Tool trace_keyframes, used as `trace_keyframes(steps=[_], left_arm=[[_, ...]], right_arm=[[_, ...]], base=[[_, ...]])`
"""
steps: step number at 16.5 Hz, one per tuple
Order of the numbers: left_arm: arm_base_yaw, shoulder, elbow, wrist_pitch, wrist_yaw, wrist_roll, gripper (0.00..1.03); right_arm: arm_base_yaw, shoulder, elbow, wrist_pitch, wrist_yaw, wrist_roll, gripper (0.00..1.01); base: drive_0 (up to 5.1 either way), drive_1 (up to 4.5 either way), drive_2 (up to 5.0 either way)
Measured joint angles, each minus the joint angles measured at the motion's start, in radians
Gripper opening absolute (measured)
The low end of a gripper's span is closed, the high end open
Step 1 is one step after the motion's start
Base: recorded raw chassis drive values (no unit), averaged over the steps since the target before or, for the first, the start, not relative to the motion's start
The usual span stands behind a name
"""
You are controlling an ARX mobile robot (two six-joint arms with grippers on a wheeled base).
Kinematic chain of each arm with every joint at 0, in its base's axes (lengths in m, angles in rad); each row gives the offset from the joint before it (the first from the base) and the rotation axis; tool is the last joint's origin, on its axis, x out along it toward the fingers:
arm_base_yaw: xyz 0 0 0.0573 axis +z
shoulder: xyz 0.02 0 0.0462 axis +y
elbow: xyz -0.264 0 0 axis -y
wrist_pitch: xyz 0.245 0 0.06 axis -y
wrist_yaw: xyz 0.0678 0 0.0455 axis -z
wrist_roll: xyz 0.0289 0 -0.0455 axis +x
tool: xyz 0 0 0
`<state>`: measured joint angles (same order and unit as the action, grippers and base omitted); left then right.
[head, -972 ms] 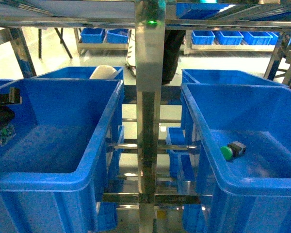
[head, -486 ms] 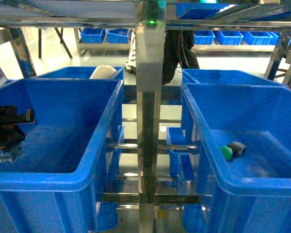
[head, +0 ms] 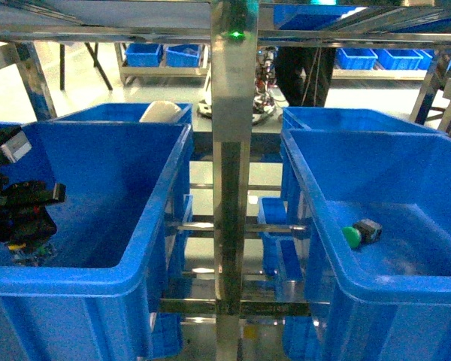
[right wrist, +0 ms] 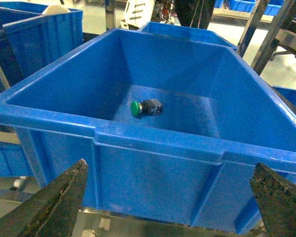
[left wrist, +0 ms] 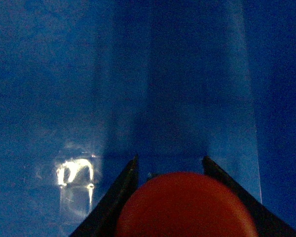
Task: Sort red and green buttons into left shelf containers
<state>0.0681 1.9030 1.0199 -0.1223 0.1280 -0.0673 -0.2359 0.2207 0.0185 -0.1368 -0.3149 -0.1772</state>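
Left gripper (head: 19, 214) found low inside the left bin (head: 135, 278), near its left wall, jaws clenched on the red button (left wrist: 186, 205). In the left wrist view, red cap seated between two dark fingers (left wrist: 119, 192), facing the blue bin floor; gap to the floor not judged. Black body and contact block hidden behind the cap.

Centre of the head view taken up by the steel shelf post (head: 231, 188).

Green button (head: 358, 234) noted lying on its side on the floor of the right bin (head: 316, 218), clear of every wall, cap toward the post. Right gripper (right wrist: 167, 207) held outside that bin, before its near rim, jaws released and wide, nothing between them.

Handling, as judged: both buttons light, rigid, not fragile. Domed caps smooth, likely to slip or roll. Best taken across the squared black body, not the cap. Present hold on the red cap assessed as marginal.
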Motion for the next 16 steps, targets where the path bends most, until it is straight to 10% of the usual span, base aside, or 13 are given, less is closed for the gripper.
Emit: trace_keyframes(steps=[5,11,16], left_arm=[[-0.008,-0.069,0.007,0.008,0.032,-0.040,0.97],[-0.013,-0.307,-0.193,0.032,-0.035,-0.084,0.98],[-0.127,-0.769,-0.438,0.183,-0.228,-0.128,0.98]], right_arm=[[0.000,0.000,0.000,0.000,0.000,0.000,0.98],[0.000,0.000,0.000,0.000,0.000,0.000,0.98],[0.000,0.000,0.000,0.000,0.000,0.000,0.98]], base=[[0.0,0.00,0.0],[0.0,0.00,0.0],[0.0,0.00,0.0]])
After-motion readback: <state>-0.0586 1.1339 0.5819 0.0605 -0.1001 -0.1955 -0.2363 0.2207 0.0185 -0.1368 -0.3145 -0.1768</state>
